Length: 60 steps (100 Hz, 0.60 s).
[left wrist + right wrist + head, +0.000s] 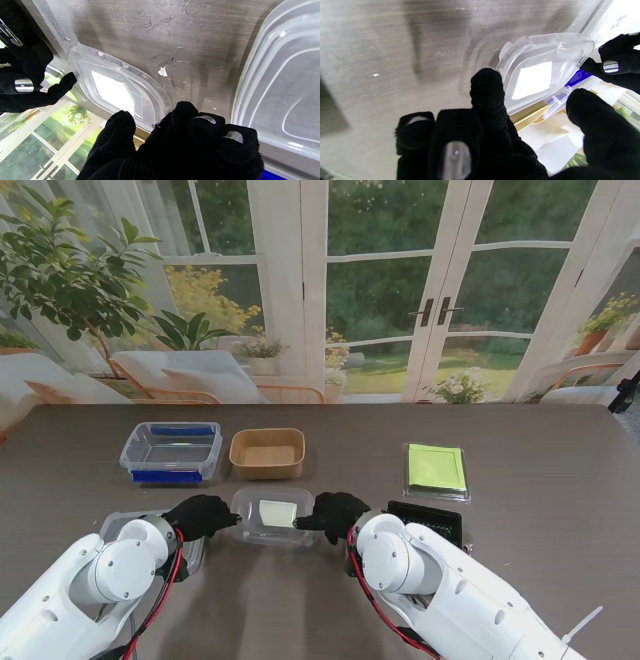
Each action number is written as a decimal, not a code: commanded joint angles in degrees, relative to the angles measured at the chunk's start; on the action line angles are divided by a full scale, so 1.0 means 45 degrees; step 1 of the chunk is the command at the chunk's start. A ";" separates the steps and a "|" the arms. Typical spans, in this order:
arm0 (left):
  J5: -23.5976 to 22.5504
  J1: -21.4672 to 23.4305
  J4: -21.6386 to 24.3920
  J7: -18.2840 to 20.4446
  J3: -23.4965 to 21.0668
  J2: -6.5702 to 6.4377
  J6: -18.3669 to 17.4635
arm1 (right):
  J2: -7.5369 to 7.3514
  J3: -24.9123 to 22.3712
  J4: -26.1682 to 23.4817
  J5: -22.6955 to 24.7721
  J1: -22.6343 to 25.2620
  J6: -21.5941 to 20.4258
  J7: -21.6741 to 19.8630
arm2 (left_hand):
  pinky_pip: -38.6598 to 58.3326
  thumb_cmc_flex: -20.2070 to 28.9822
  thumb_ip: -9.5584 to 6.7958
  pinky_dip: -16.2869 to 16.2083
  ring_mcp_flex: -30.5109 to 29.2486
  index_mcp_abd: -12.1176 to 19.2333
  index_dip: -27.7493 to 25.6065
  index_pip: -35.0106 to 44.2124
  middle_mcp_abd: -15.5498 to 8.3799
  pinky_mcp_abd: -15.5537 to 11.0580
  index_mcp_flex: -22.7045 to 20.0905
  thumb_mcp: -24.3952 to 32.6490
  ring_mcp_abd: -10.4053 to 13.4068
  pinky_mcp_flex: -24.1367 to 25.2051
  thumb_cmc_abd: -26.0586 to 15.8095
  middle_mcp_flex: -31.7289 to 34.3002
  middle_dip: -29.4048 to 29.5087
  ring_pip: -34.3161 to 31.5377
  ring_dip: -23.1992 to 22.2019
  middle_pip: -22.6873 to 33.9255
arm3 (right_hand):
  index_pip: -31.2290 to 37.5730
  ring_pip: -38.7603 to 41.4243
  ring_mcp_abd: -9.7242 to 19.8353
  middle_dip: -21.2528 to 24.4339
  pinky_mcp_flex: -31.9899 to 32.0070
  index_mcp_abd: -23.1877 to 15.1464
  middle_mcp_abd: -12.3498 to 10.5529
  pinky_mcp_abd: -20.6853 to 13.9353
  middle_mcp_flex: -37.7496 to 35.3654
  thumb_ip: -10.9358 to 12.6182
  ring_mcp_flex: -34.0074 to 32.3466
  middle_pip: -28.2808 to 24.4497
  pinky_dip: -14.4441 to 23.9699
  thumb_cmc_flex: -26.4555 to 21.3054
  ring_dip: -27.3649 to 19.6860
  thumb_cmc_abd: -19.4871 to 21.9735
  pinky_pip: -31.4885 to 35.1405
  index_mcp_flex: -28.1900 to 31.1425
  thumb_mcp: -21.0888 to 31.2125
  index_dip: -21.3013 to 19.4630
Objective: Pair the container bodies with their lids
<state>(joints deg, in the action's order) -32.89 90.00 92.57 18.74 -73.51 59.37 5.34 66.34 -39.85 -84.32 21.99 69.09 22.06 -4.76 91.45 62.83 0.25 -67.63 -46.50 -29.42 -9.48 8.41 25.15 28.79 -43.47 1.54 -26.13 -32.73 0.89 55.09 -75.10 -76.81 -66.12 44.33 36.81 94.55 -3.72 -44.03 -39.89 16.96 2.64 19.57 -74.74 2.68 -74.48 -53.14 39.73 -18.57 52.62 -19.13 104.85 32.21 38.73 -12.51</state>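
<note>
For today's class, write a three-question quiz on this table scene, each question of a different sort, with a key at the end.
1. True or false: both hands are at the clear lid at once.
2. Which thing lies farthest to the right on the table? A) brown tray B) blue-clipped box C) lid with the green sheet
3. Fill in: the brown tray stands directly to the ___ of the blue-clipped box.

Key:
1. True: the left hand and right hand grip its opposite ends.
2. C, the lid with the green sheet.
3. right
</note>
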 commanded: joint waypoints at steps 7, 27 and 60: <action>0.0171 -0.0214 0.0149 0.0362 -0.0085 0.0077 -0.0192 | 0.0302 0.0127 -0.0145 -0.0150 -0.0285 0.0063 -0.0067 | 0.0063 0.0436 -0.0174 0.0096 -0.0144 -0.0125 0.0111 -0.0023 -0.0026 -0.0191 -0.0158 -0.0090 -0.0334 0.0053 -0.0648 0.0316 0.0034 -0.0086 0.0085 0.0028 | -0.0450 0.0348 0.0457 -0.0131 -0.5911 -0.1971 0.0642 0.0472 -0.1008 -0.0186 -0.0155 -0.0249 -0.0148 -0.0090 -0.0057 0.0202 0.0698 -0.0114 -0.0394 0.0192; 0.0348 -0.0546 0.0087 0.0647 -0.0188 0.0041 -0.0275 | 0.0428 0.0239 -0.0013 -0.0366 -0.0720 0.0258 -0.0044 | 0.0025 0.0435 -0.0171 0.0116 -0.0139 -0.0138 0.0112 -0.0024 -0.0025 -0.0170 -0.0161 -0.0092 -0.0347 0.0084 -0.0647 0.0314 0.0054 -0.0052 0.0096 0.0003 | -0.0470 0.0301 0.0389 -0.0110 -0.5900 -0.1971 0.0666 0.0589 -0.1018 -0.0192 -0.0152 -0.0234 -0.0153 -0.0102 -0.0094 0.0215 0.0641 -0.0073 -0.0412 0.0201; 0.0506 -0.1111 -0.0136 0.0901 -0.0235 0.0015 -0.0272 | 0.0737 0.0571 0.0700 -0.0765 -0.1642 0.0480 0.0035 | -0.0050 0.0415 -0.0170 0.0147 -0.0135 -0.0126 0.0117 -0.0033 -0.0022 -0.0161 -0.0150 -0.0100 -0.0366 0.0151 -0.0657 0.0316 0.0074 -0.0016 0.0102 -0.0019 | -0.0495 0.0307 0.0352 -0.0098 -0.5898 -0.1956 0.0673 0.0603 -0.1024 -0.0197 -0.0149 -0.0228 -0.0150 -0.0119 -0.0101 0.0208 0.0626 -0.0010 -0.0420 0.0213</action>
<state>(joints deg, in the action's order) -30.95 85.35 91.44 21.45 -74.42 59.13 4.36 68.39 -37.59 -81.37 19.05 62.77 24.35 -3.94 91.43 62.83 0.25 -67.52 -46.50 -29.96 -9.50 8.41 25.64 29.21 -43.47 1.54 -26.60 -32.29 0.89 55.10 -75.04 -76.68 -66.09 44.04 36.81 94.51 -3.92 -44.03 -39.89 17.92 2.68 20.25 -74.74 2.68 -74.48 -53.14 39.69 -18.59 52.59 -19.13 104.85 32.22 38.73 -12.49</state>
